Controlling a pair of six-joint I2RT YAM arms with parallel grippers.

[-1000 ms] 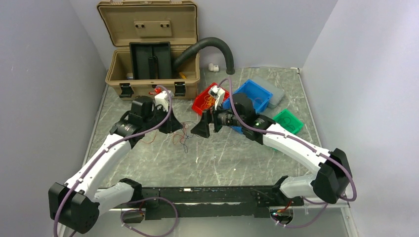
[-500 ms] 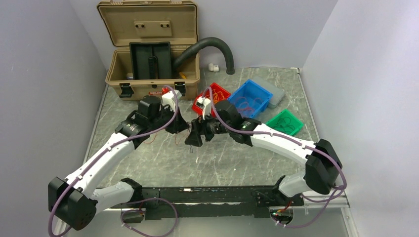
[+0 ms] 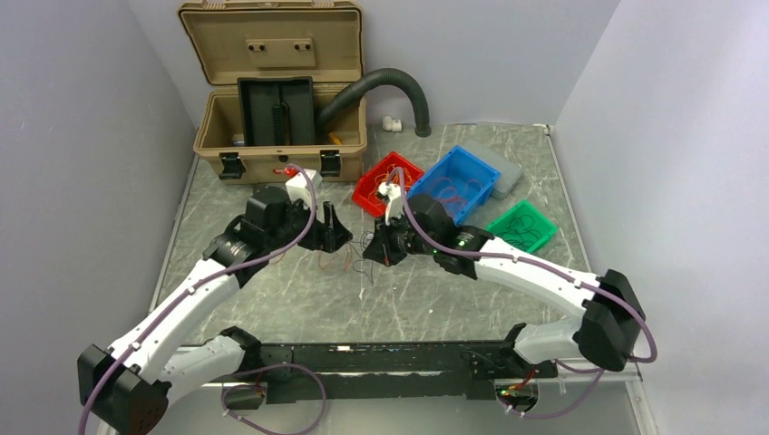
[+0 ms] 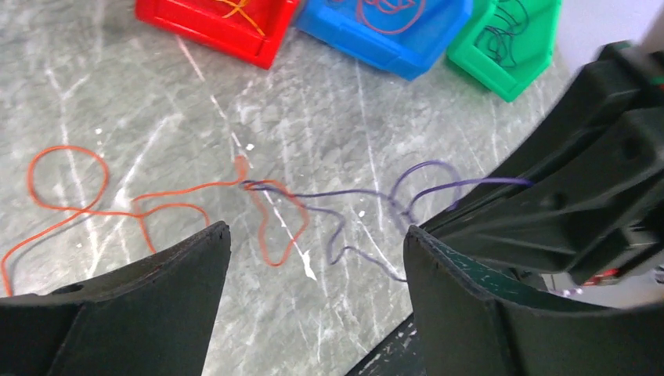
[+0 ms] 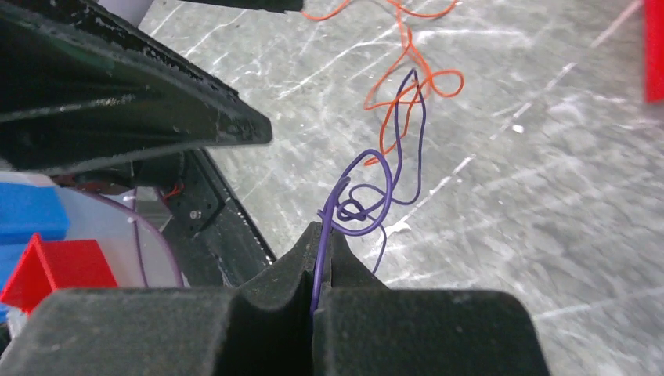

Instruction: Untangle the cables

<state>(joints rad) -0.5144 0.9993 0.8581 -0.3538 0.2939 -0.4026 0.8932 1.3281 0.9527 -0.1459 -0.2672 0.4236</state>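
Note:
Two thin cables lie tangled on the table (image 3: 272, 290): an orange cable (image 4: 188, 186) and a purple cable (image 4: 337, 190), crossing near the middle. In the top view they show as a small tangle (image 3: 352, 261) between the grippers. My left gripper (image 4: 313, 235) (image 3: 334, 232) hovers open over them, with nothing between its fingers. My right gripper (image 5: 321, 231) (image 3: 376, 250) is shut on the purple cable (image 5: 356, 210), which loops and knots just beyond its tips. The orange cable (image 5: 407, 47) runs away past that loop.
A red bin (image 3: 367, 195), a blue bin (image 3: 472, 154) and a green bin (image 3: 544, 237), each holding cables, stand at the back right. An open tan case (image 3: 277, 145) and a black ribbed hose (image 3: 390, 77) sit at the back. The two grippers are close together.
My left gripper was shut and now stands open. My right gripper, open a second ago, has come down and shut on the purple cable.

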